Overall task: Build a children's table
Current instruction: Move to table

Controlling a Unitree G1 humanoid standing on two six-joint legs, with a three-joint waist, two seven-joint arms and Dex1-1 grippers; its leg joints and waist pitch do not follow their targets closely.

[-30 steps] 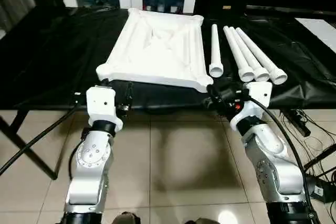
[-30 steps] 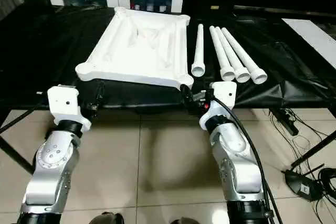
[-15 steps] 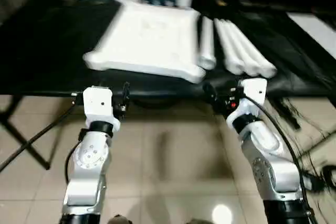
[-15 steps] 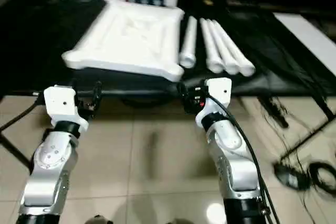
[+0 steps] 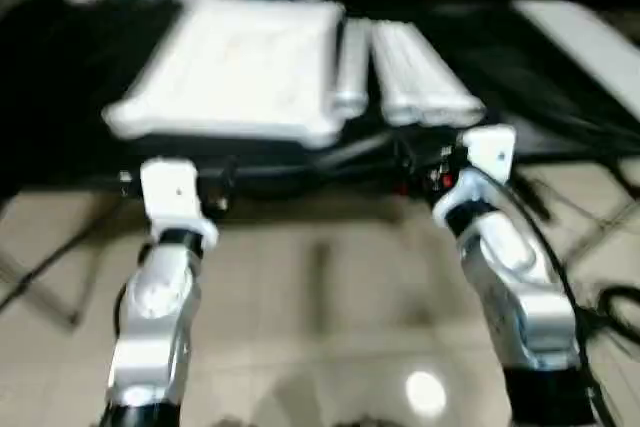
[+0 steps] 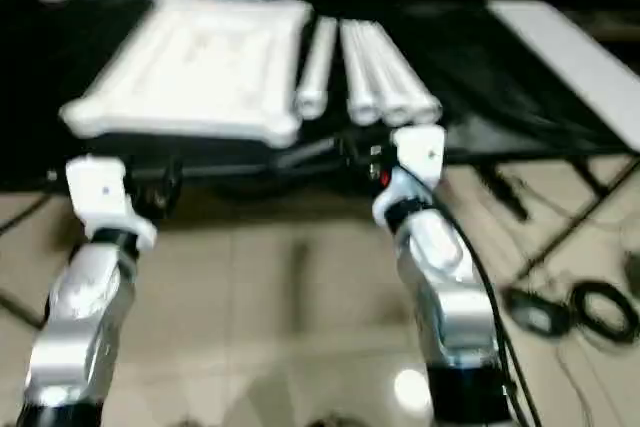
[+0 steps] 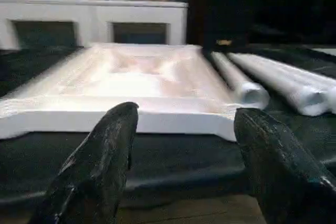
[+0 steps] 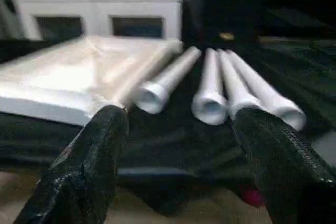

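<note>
A black-covered worktop [image 5: 60, 97] stands over a tiled floor [image 5: 320, 307], with a white cabinet [image 7: 94, 22] behind it at 12 o'clock; the white tabletop [image 5: 240, 72] lies on it underside up, and four white legs [image 5: 410, 77] lie side by side at its 3 o'clock, flared ends toward the robot. Both silver forearms reach forward, level with the worktop's near edge. The left claw [image 7: 181, 129] faces the tabletop's near rim and the right claw [image 8: 178, 124] faces the leg ends, each spread wide, holding and touching nothing.
</note>
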